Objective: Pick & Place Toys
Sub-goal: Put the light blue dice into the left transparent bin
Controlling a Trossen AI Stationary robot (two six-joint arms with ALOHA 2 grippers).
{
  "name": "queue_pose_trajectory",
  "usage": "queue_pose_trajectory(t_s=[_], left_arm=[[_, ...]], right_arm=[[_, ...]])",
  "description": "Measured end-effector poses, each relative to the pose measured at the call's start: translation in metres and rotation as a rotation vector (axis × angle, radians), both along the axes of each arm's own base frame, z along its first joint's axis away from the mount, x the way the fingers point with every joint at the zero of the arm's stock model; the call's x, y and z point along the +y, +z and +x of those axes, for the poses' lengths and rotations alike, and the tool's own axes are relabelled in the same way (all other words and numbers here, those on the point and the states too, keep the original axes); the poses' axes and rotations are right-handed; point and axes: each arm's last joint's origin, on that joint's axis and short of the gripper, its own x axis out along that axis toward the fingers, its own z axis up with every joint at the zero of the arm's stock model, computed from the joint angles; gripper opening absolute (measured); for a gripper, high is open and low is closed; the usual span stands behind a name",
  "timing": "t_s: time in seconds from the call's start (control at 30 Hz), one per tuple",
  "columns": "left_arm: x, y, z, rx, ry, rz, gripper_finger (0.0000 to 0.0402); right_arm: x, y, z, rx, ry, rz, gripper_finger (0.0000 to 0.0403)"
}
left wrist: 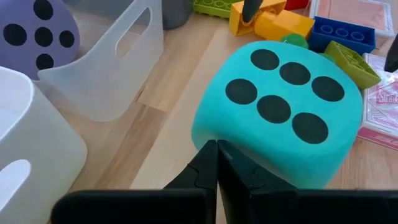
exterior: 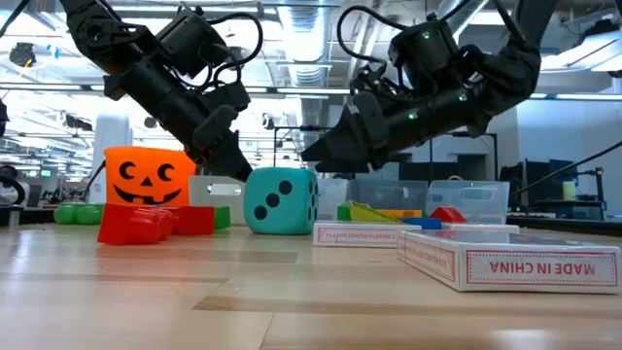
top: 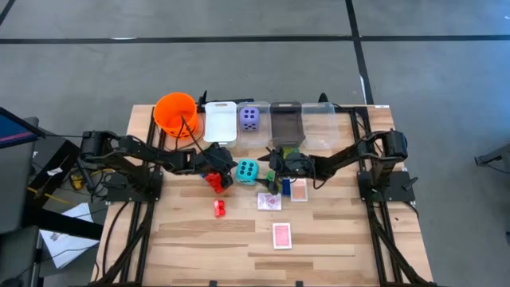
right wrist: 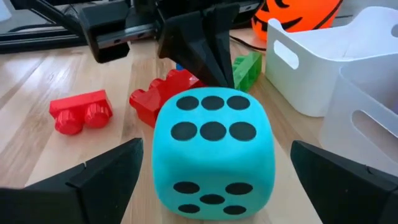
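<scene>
1. The right gripper (top: 275, 170) stands just beside the large teal foam die with black dots (right wrist: 212, 154). Its fingers are spread to the widest and hold nothing. In the right wrist view the die sits between the two dark fingers (right wrist: 93, 180), so I judge that the step in hand is to grasp this die.

2. To do it well, the fingers should go down along two opposite flat faces, centred on the die, and close softly, because the foam will probably give under pressure.

3. The die rests on the light wooden table (top: 191, 239), near the middle. It is a cube, so it has no long axis. The six-dot face points up.

4. The left gripper (left wrist: 217, 163) is completely closed and holds nothing. Its tip is at the other side of the die, very near or touching it; I cannot tell which. It should not push the die away.

5. To the left of the die lie two red plastic bricks (right wrist: 79, 112) and a green plastic brick (right wrist: 247, 70).

6. Farther away stand a white plastic bin (right wrist: 317, 59) and an orange pumpkin-face bucket (top: 176, 112).
</scene>
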Motion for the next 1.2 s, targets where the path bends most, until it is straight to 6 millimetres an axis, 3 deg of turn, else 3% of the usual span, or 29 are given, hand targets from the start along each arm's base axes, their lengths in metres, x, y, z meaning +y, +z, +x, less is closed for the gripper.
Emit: queue_pose_trajectory(t_s=[1.2], left_arm=[[0.000,0.002,0.001,-0.020,0.000,0.001,0.0000]], right_arm=[[0.002,0.006,0.014,0.117,-0.059,0.039,0.0400]])
